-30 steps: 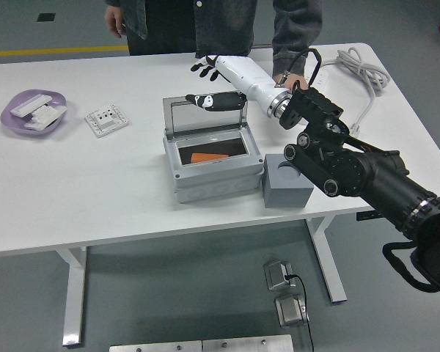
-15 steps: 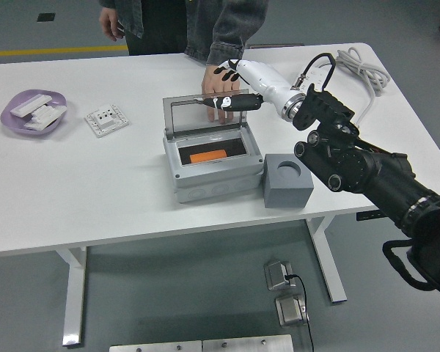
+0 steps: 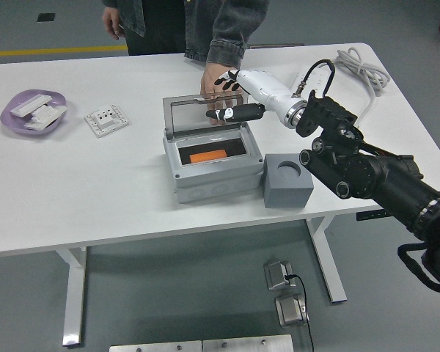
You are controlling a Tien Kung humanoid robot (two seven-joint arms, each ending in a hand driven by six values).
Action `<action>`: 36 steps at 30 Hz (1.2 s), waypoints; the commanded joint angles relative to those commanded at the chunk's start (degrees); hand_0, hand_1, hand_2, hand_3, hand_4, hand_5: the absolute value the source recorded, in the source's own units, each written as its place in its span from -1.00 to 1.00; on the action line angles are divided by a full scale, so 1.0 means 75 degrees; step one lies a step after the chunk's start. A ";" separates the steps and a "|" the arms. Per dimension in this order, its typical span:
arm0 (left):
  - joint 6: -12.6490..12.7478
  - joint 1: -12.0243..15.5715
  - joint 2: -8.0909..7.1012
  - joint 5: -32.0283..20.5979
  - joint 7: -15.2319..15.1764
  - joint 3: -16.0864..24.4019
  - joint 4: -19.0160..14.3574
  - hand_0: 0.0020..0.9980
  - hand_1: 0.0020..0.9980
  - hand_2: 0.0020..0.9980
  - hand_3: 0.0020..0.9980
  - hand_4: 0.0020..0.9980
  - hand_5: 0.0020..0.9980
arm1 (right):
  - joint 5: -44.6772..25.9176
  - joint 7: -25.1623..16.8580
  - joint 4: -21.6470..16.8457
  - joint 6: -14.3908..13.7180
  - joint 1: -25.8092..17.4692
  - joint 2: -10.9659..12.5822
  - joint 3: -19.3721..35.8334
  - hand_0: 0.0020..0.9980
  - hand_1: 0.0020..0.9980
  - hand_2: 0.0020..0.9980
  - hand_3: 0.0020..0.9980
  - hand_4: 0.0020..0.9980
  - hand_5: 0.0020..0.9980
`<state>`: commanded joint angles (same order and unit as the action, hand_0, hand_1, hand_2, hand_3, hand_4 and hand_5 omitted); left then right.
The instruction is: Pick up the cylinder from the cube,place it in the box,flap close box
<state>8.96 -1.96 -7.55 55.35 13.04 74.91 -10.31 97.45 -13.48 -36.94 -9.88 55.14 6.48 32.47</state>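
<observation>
Orange cylinder [image 3: 207,156] lies flat inside the grey box [image 3: 213,174], in the dark inner well, long axis running left-right. Box sits mid-table, lid [image 3: 204,115] open, standing roughly upright at the far edge, clear panel in a grey frame. Grey cube [image 3: 287,182] just right of the box, close to or touching its right wall, round recess on top showing nothing in it.

Right hand [image 3: 233,95], white forearm shell with black fingers, reaches in from the right and sits at the lid's top right corner. Fingers are extended, not wrapped around anything; one finger [image 3: 238,112] lies across the front of the lid's clear panel, below its top edge, the others are splayed further back. Contact with the lid looks likely but can't confirm. Black arm [image 3: 367,176] trails back toward the near right corner. Left arm not visible.

Person stands at the far side, dark denim sleeve [image 3: 231,33], one hand [image 3: 212,82] resting flat on the table just behind the lid and beside the robot's fingers. Other hand hangs at the far left near their side.

White table [image 3: 95,191]. Far left: purple dish [image 3: 31,111] holding small white parts. Right of it, a white switch plate [image 3: 107,119]. Far right: a coiled grey-white cable [image 3: 359,70].
</observation>
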 joint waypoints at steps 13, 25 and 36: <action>0.0003 0.0096 0.0027 -0.0039 -0.0014 0.0046 0.0000 0.28 0.08 0.07 0.24 0.18 -0.72 | -0.0037 0.0224 -0.1063 -0.0016 -0.0286 0.0494 -0.0553 0.58 0.42 0.47 0.59 0.86 0.44; 0.0000 0.0191 0.0065 -0.0074 -0.0047 0.0125 0.0000 0.28 0.08 0.07 0.24 0.17 -0.72 | 0.0342 0.0590 -0.2588 -0.0015 -0.0641 0.1093 -0.0703 0.55 0.41 0.47 0.58 0.84 0.43; -0.0001 0.0202 0.0105 -0.0089 -0.0064 0.0124 0.0000 0.28 0.08 0.07 0.24 0.17 -0.72 | 0.0423 0.0724 -0.3053 0.0011 -0.1006 0.1258 -0.0651 0.48 0.39 0.48 0.59 0.83 0.40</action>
<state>8.95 -0.45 -6.76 54.69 12.55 75.85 -10.31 100.62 -8.04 -59.84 -9.80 47.60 15.91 27.59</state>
